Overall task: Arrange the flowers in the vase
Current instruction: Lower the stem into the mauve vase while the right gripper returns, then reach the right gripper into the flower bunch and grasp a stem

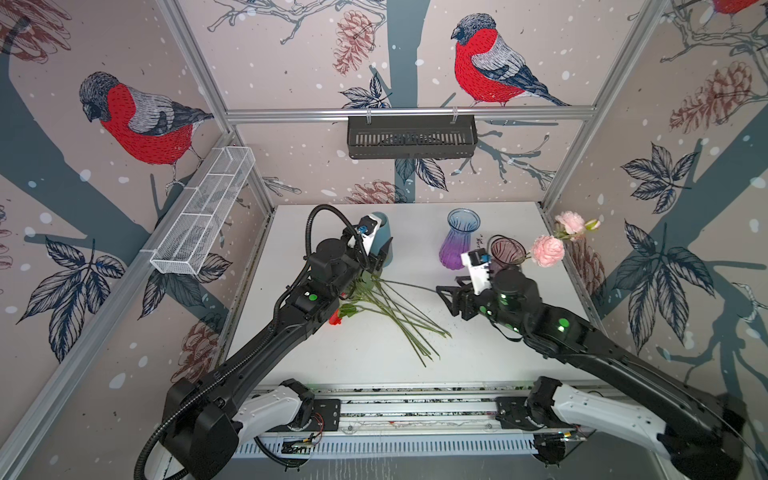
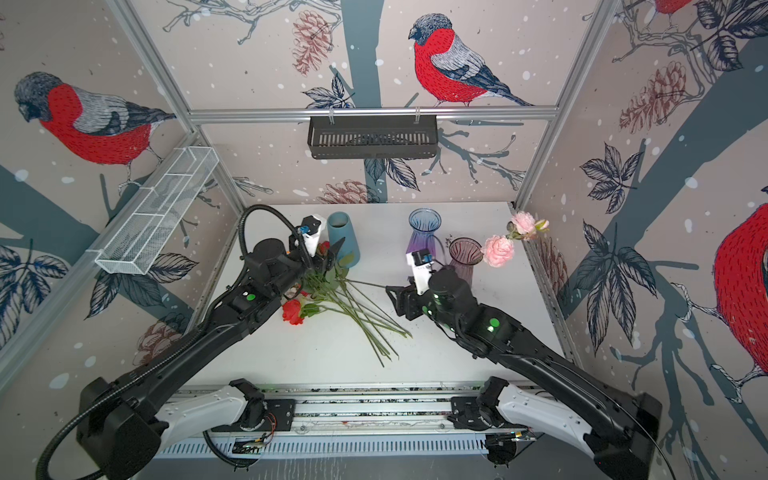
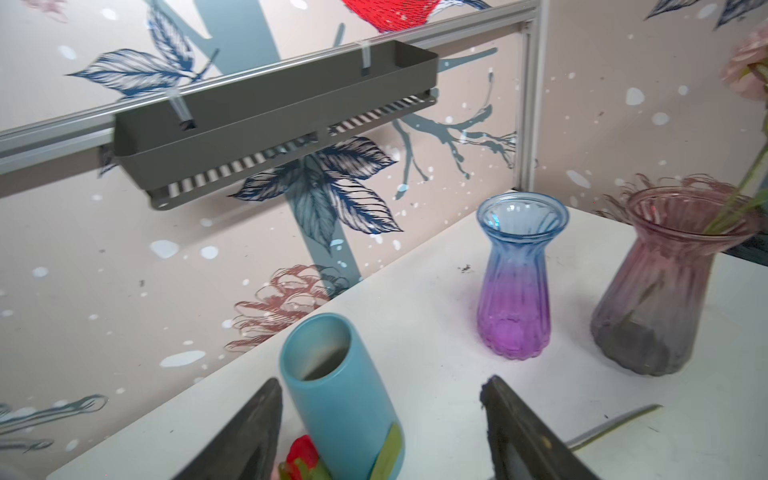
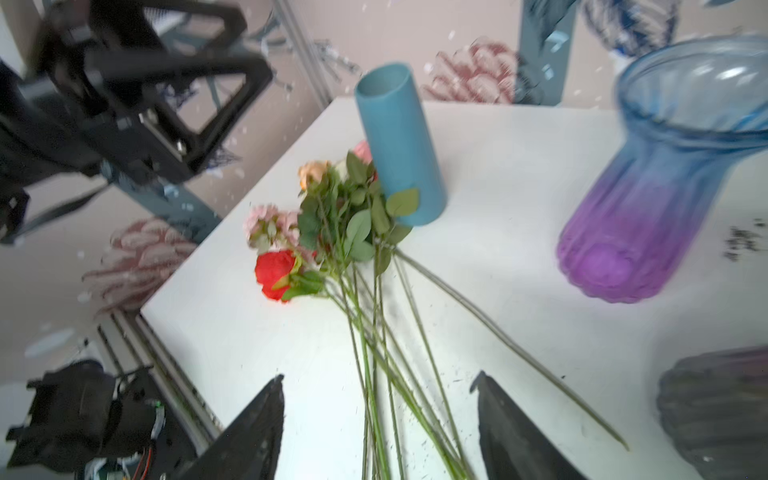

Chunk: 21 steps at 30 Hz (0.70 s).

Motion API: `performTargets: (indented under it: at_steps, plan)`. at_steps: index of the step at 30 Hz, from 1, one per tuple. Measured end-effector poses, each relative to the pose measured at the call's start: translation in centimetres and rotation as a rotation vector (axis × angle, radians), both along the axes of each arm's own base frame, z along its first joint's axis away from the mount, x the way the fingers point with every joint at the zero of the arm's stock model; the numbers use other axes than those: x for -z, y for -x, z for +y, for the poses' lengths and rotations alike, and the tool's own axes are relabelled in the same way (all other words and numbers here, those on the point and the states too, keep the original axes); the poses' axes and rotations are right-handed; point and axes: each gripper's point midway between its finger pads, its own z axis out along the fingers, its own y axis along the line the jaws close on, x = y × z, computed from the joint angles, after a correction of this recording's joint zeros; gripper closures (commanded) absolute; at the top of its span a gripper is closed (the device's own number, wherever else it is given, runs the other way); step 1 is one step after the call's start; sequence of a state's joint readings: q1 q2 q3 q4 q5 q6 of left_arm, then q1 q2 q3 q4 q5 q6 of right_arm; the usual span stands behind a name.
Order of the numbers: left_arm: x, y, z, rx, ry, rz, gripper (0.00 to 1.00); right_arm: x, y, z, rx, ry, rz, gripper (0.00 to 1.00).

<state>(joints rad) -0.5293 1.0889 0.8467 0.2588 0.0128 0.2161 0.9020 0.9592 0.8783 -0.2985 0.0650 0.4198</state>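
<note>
Both spread — left end effector (image 3: 383, 379), right end effector (image 4: 380, 375) — above white table (image 1: 332, 357), bird-print walls (image 1: 291, 62).

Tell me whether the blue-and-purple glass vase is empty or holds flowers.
Empty: the blue-and-purple vase shows no stem through its clear glass or open mouth. The pink flowers stand in the smoky vase beside it.

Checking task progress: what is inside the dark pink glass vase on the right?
Two pink flowers stand in the vase, heads leaning over its rim. The tinted glass blurs their lower stems.
</note>
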Motion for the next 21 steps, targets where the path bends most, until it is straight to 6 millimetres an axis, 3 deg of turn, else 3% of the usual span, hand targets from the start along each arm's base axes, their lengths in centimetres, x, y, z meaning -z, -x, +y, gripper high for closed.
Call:
performTargets:
  at_steps: [4,6,10,21]
  plan:
    - [-0.8,0.4,1.6,-0.037,0.027,-0.049,0.24,2.6,-1.6,3.2,-0.038,0.066,0.08,0.29]
    - [-1.7,0.5,1.8,-0.043,0.044,-0.072,0.24,4.1,-2.7,4.1,-0.045,0.091,0.129,0.35]
    - [-2.4,0.8,1.9,-0.039,0.053,-0.088,0.24,7.3,-5.2,5.4,-0.054,0.159,0.226,0.36]
    - [-3.4,1.4,2.3,-0.039,0.071,-0.11,0.24,13.1,-6.8,9.8,-0.179,0.313,0.329,0.37]
